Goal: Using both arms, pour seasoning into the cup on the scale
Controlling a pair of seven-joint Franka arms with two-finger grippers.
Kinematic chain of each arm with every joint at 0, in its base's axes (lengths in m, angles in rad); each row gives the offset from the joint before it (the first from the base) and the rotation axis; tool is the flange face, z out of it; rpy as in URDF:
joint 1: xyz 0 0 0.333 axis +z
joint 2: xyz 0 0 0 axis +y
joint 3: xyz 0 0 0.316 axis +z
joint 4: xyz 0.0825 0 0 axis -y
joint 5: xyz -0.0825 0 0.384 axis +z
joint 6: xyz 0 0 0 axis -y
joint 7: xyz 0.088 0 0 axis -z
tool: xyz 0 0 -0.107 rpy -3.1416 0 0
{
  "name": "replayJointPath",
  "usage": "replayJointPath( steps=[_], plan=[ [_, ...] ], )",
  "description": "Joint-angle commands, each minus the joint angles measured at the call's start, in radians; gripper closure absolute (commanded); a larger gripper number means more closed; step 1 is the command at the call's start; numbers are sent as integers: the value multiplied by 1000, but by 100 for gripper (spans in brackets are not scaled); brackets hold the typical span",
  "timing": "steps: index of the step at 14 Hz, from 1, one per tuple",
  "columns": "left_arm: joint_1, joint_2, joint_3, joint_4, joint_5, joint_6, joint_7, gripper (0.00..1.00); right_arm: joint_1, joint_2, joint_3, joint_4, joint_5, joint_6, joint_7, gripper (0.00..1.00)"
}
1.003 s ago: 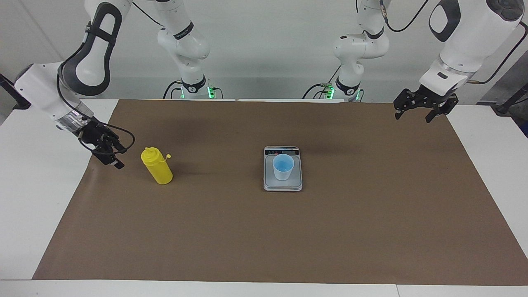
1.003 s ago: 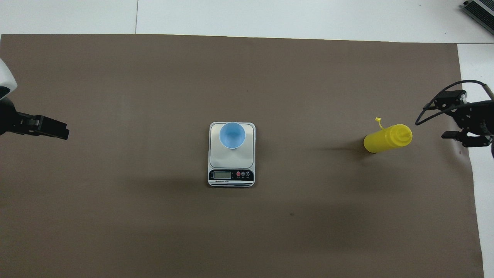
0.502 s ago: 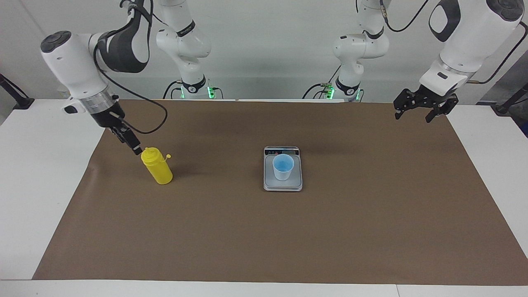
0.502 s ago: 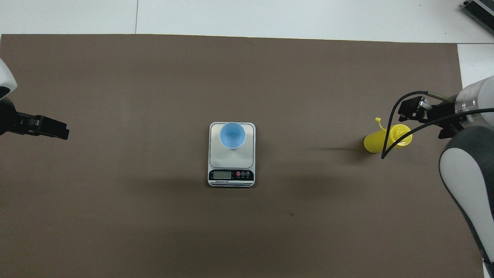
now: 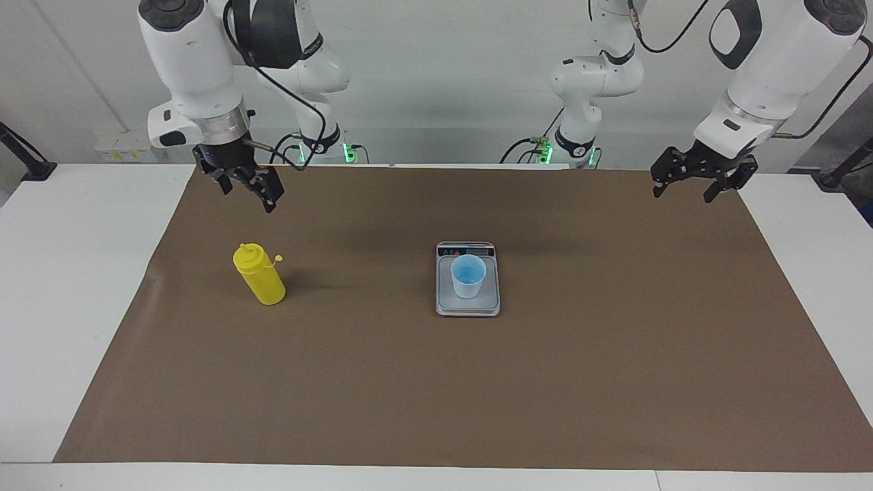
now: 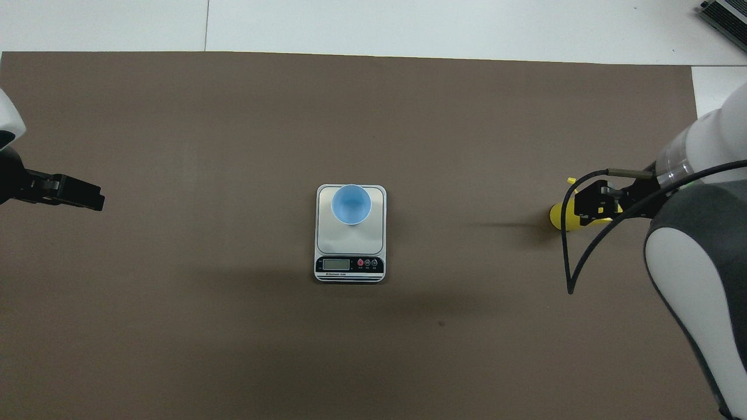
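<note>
The yellow seasoning bottle (image 5: 260, 275) stands upright on the brown mat toward the right arm's end, cap tethered at its side. In the overhead view only its base (image 6: 555, 217) shows under the right hand. The pale-blue cup (image 5: 468, 276) (image 6: 351, 204) stands on the scale (image 5: 468, 305) (image 6: 349, 239) at mid table. My right gripper (image 5: 247, 194) (image 6: 589, 205) is open, empty and raised well above the mat, clear of the bottle. My left gripper (image 5: 689, 187) (image 6: 87, 198) is open and empty, waiting over the mat's edge at the left arm's end.
The brown mat (image 5: 436, 382) covers most of the white table (image 5: 61, 286). A black cable (image 6: 569, 268) loops down from the right wrist. A grey device (image 6: 726, 14) lies at the table's corner farthest from the robots.
My right gripper has risen and swung in over the bottle's top. The bottle, cup, scale and left arm have not moved.
</note>
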Motion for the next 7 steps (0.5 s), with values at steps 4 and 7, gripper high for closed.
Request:
replayJointPath(
  steps=[4, 7],
  plan=[
    [-1, -34, -1, -42, 15, 24, 4, 0, -86, -8, -2, -23, 59, 60, -104, 0],
    [-1, -34, -1, -42, 15, 24, 3, 0, -96, 0, -2, -22, 47, 126, -101, 0]
  ],
)
